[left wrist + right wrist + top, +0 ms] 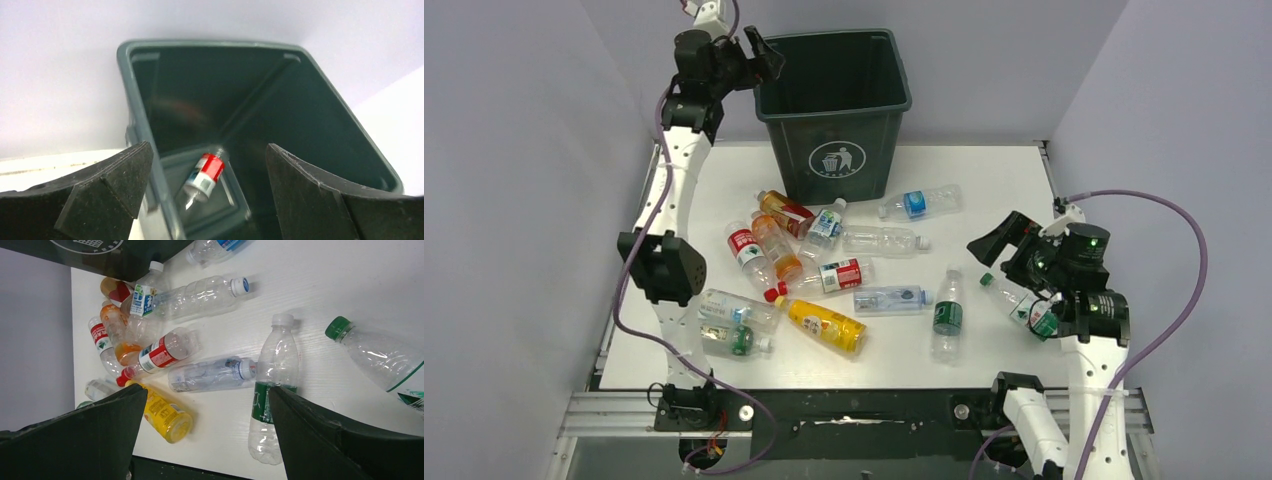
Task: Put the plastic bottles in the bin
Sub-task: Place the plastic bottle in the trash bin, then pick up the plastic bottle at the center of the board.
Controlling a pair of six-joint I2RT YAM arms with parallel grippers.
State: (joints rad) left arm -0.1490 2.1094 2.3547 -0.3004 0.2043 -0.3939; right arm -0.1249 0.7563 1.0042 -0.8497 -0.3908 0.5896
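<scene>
Left gripper and right gripper both gape empty. White table, pale purple walls; one bin, thirteen bottles outside, one bottle inside.

The left arm reaches tall along the far left side, elbow low, forearm rising, wrist bent toward the right. The left gripper points rightward, nearly level, its jaws spread wide with nothing between them. The right arm is folded low at the near right. The right gripper faces left, jaws wide apart and empty.
</scene>
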